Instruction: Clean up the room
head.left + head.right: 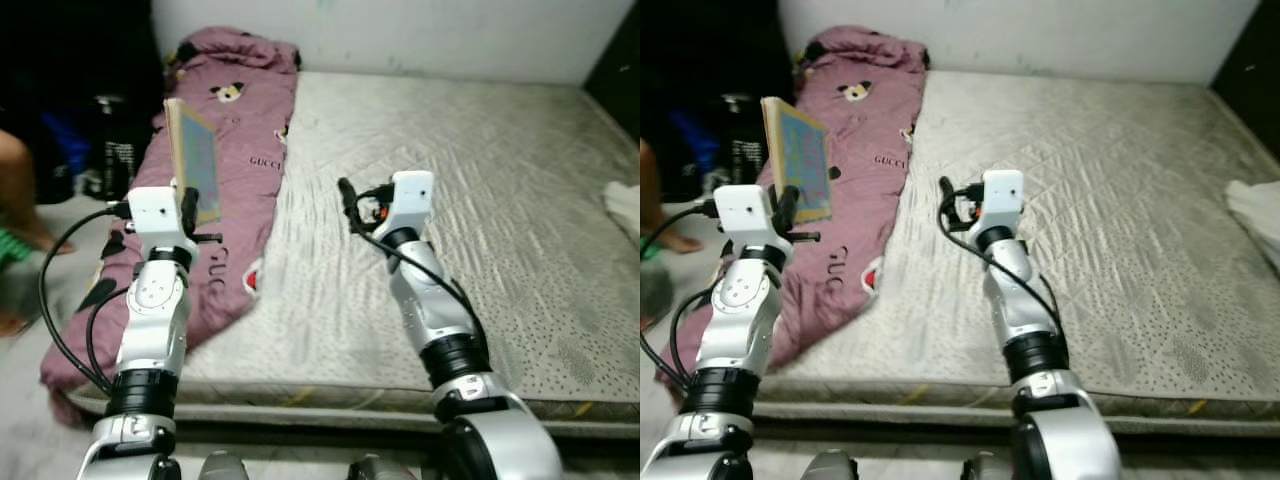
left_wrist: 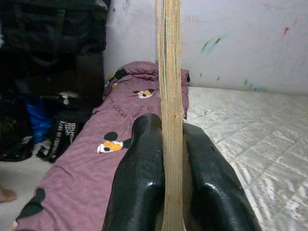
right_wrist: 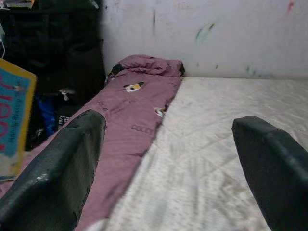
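There was one book [image 1: 194, 160] in the air and one purple blanket [image 1: 232, 130] on the bed [image 1: 480, 200]. The left gripper [image 2: 166, 192] pinched the book upright above the blanket. The right gripper [image 3: 168, 168] was spread wide, holding nothing.

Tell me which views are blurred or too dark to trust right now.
Left eye view: sharp over the mattress, motion smear at the left edge. Right eye view: the same, the far left corner lost in shadow. Left wrist view: left pincer shut on the book, sheen on the fingers. Right wrist view: open right pincer, close fingers soft.
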### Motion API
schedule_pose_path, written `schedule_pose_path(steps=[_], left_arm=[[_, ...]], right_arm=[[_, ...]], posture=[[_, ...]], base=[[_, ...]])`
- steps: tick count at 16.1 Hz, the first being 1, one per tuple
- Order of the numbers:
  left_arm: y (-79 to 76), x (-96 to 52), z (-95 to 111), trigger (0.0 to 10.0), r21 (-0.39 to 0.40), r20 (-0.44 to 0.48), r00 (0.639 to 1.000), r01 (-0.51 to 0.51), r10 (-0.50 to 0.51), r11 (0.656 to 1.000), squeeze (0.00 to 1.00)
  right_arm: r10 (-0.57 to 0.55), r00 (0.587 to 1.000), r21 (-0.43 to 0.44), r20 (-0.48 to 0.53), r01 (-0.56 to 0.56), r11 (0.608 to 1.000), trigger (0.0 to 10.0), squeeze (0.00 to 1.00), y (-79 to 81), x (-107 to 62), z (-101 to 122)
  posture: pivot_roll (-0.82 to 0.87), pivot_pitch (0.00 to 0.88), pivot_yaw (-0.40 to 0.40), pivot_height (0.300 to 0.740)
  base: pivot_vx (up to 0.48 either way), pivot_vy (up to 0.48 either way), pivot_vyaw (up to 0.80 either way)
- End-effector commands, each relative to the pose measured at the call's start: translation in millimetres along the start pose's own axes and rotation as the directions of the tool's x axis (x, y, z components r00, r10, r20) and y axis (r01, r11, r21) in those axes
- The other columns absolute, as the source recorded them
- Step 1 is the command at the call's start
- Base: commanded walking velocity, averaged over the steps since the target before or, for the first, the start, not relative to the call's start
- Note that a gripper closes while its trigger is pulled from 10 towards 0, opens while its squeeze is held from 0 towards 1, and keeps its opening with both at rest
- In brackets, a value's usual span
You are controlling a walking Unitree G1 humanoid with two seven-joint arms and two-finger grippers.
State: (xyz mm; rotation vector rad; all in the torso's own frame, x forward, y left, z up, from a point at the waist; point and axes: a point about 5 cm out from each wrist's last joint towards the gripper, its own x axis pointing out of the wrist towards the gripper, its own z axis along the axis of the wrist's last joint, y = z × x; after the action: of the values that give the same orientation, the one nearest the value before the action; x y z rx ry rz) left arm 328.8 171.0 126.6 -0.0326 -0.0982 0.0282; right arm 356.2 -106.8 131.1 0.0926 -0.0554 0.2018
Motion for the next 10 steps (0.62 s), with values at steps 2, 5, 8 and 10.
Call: schedule_pose_path(steps=[2, 5, 8, 10], left_arm=[[-5.4, 4.2, 10.6, 10.0, 0.006, 0.05, 0.998, 0.025, -0.026, 1.0, 0.0], [-5.6, 4.7, 10.8, 10.0, 0.004, 0.051, 0.998, 0.024, -0.024, 1.0, 0.0], [-6.5, 4.1, 12.6, 10.0, -0.038, 0.072, 0.997, 0.015, -0.012, 0.999, 0.0], [-6.2, 4.3, 12.3, 10.0, -0.023, 0.071, 0.997, 0.012, -0.01, 1.0, 0.0]], right_arm=[[-0.003, 1.0, 0.004, 0.011, 0.003, 1.0, 10.0, 0.0, 0.4, 2.0, 3.1], [-0.003, 1.0, 0.001, 0.01, 0.003, 1.0, 10.0, 0.0, 0.0, 2.3, 2.5], [-0.004, 1.0, 0.001, 0.008, 0.004, 1.0, 10.0, 0.0, -0.9, 2.4, 2.2], [-0.007, 1.0, 0.004, 0.007, 0.007, 1.0, 10.0, 0.0, -1.1, 2.3, 1.7]], posture=[[-0.06, 0.0, -0.006, 0.74], [-0.06, 0.0, -0.007, 0.74], [-0.06, 0.0, -0.009, 0.74], [-0.06, 0.0, -0.01, 0.74]], base=[[0.0, -0.407, 0.0], [0.0, -0.405, 0.0], [0.0, -0.23, 0.0], [0.0, 0.0, 0.0]])
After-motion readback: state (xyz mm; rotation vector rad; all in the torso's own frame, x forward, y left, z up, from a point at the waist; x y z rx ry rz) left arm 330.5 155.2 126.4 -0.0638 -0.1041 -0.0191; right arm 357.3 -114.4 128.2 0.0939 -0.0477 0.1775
